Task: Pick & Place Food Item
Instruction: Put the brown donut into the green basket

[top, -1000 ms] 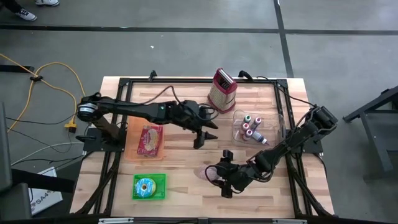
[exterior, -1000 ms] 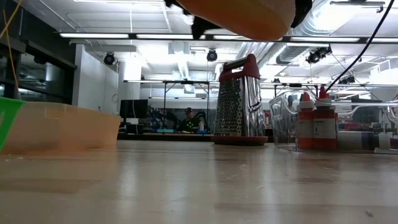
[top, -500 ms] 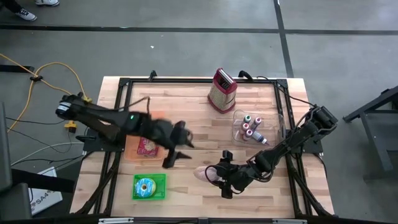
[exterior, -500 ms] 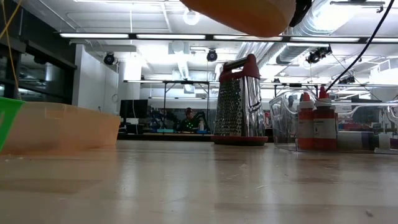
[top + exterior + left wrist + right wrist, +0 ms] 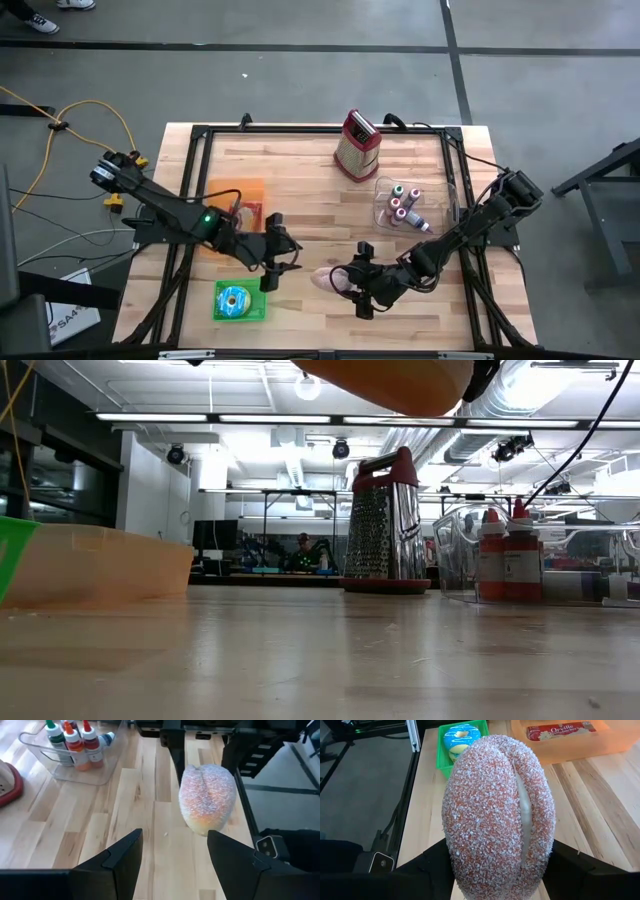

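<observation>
Left gripper retreated; right gripper clamps the pastry.

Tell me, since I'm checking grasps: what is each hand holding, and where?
Right hand grips the sugared pastry by its near end. Left hand is open, holding nothing.

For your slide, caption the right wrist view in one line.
Right end effector holding a sugar-coated pastry above the table, donut bin beyond.

Lab (exposed ducts, workbenches)
</observation>
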